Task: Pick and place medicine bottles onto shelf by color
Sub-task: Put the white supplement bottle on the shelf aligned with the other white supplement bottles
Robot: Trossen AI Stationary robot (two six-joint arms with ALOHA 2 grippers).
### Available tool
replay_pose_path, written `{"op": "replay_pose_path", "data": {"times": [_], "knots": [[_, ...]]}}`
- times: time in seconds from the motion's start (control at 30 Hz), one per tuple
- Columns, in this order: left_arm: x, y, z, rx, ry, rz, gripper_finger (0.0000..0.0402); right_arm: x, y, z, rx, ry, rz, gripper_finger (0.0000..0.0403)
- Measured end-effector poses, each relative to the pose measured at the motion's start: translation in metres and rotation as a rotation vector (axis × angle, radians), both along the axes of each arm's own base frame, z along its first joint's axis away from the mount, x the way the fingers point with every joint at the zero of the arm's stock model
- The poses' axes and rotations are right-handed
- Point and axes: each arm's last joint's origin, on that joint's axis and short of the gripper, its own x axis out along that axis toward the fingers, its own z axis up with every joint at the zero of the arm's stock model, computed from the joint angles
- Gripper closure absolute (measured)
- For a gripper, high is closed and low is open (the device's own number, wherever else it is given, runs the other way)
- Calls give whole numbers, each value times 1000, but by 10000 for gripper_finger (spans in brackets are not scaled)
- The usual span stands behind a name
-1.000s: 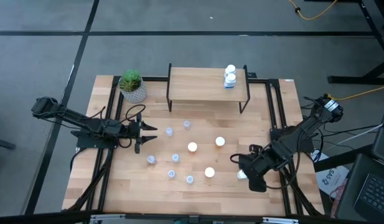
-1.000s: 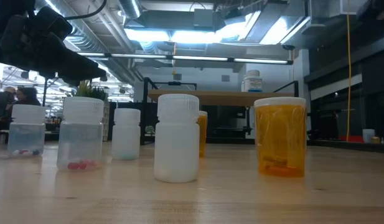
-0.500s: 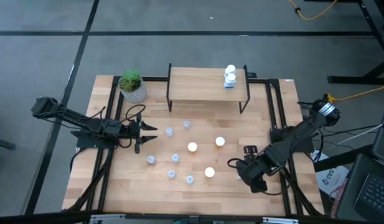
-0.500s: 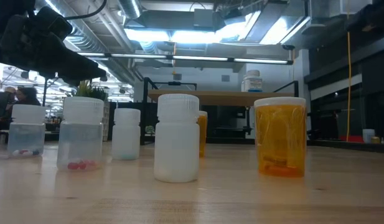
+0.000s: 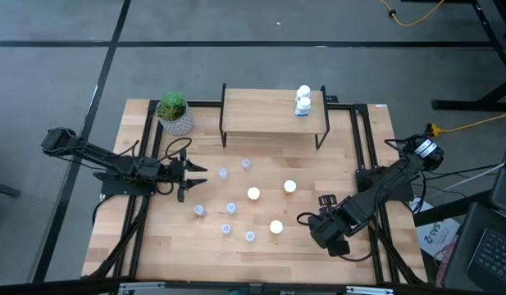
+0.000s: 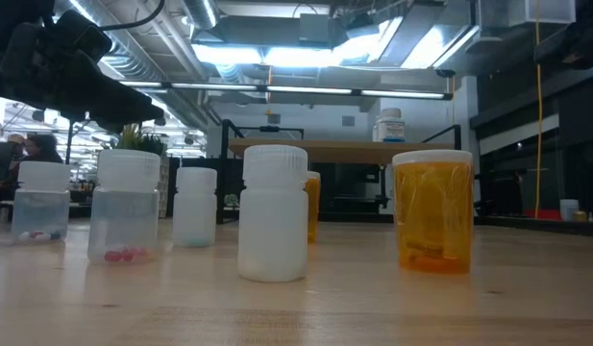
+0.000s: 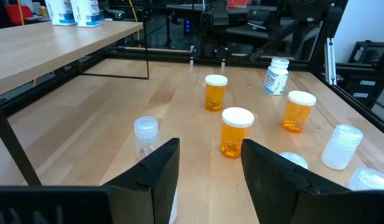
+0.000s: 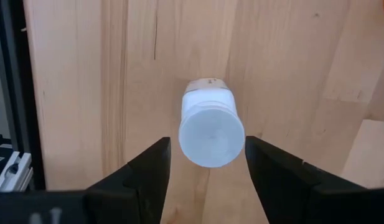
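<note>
The right arm bends low over the lower right of the bench [image 5: 154,246], its claw [image 8: 207,165] pointing straight down, fingers spread either side of a white bottle [image 8: 210,127] without touching it. The left arm stretches flat from the left edge, its claw [image 5: 195,174] parted and empty before the scattered bottles [image 5: 236,209]. Two labelled white bottles [image 5: 303,100] stand on the shelf [image 5: 269,115], upper centre; their print is unreadable.
</note>
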Motion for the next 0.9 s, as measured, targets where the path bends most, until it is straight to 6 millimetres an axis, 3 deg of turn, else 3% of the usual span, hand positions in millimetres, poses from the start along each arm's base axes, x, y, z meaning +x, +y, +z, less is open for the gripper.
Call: {"op": "replay_pose_path", "data": {"times": [0.9], "knots": [[0,0,0,0,0,0,237,1,0,0,-14,-9,-34,195]]}}
